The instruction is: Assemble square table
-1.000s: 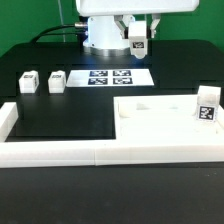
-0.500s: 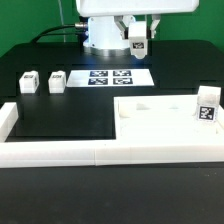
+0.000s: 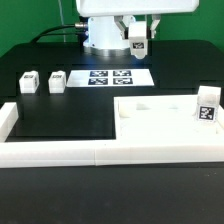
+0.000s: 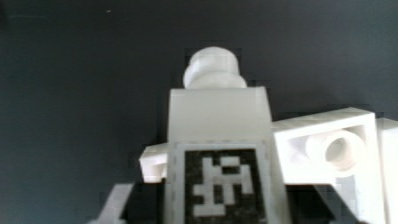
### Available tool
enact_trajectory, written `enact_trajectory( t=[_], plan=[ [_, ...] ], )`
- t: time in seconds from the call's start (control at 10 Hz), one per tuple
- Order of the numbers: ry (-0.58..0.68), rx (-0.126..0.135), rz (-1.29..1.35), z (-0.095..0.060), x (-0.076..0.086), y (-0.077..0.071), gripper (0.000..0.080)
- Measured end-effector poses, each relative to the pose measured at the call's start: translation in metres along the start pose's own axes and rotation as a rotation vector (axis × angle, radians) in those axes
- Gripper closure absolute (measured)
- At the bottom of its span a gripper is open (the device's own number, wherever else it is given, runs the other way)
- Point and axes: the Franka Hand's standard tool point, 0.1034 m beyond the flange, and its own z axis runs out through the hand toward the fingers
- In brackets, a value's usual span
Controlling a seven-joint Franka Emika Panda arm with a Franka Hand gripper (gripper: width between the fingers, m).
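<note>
At the back of the black worktop (image 3: 70, 115), just before the white robot base (image 3: 105, 35), the tool (image 3: 138, 37) hangs clear of the surface. Its jaws are closed on a small white plastic leg block (image 3: 138, 44), whose black-and-white tag faces the exterior view. In the wrist view this leg block (image 4: 217, 130) fills the middle, with the tag face nearest the lens and a rounded stub at the far end. The fingers themselves cannot be made out there.

A large white plastic square tray-like top (image 3: 160, 125) lies flat on the worktop at the exterior view's right. Its front edge is against the long white border wall (image 3: 90, 152). Within its raised rim the floor is mostly bare white, with faint round marks toward the back corner.

A tagged white block (image 3: 207, 106) stands upright at the top's right edge. Whether it is fixed there or loose cannot be told.

The wrist view shows a white corner piece (image 4: 334, 150) with one round socket just beside the held block. What it belongs to cannot be told.

Two more small white tagged leg blocks (image 3: 28, 82) (image 3: 57, 80) stand at the exterior view's left, side by side but not touching, well apart from the tray-like top.

The flat white marker board (image 3: 110, 76), carrying four tags, lies between those blocks and the tool.

The border wall runs along the front and turns up the exterior view's left side.
</note>
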Motion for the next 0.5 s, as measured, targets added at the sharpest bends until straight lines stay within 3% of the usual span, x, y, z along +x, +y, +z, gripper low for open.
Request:
enact_trajectory(
  t=[0.1, 0.3, 0.5],
  plan=[
    [0.064, -0.002, -0.007, -0.004, 0.011, 0.000, 0.0509],
    [0.289, 0.002, -0.006, -0.026, 0.054, 0.001, 0.0509],
    [0.438, -0.004, -0.018, -0.046, 0.088, 0.003, 0.0509]
  ],
)
